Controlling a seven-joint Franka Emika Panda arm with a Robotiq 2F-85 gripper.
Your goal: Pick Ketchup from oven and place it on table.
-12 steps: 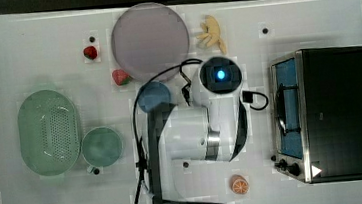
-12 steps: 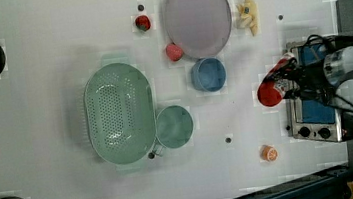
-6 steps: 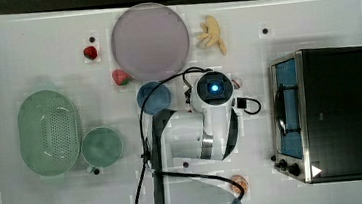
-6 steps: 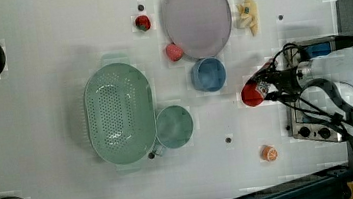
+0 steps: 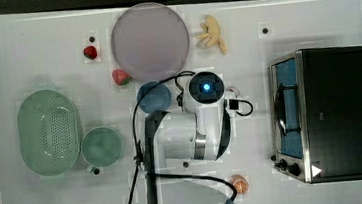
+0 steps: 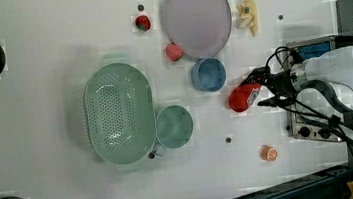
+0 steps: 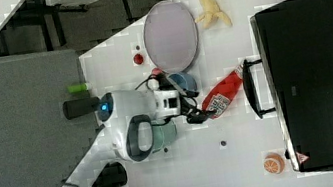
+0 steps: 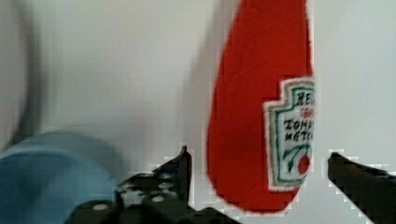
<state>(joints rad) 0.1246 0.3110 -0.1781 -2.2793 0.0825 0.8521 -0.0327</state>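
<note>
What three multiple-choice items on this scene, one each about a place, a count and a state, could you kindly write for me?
1. Where is the Ketchup relative to the oven?
A inside it
B outside, in front of its door
C on top of it

2. How many strawberries lie on the table?
A two
B four
C none

3. The round purple plate is:
A holding fruit
B bare
C standing on edge

Answers:
1 B, since the right view shows the bottle over the tabletop beside the door handle.
2 A, since the top view shows two red berries near the plate.
3 B, since nothing lies on its flat face.
</note>
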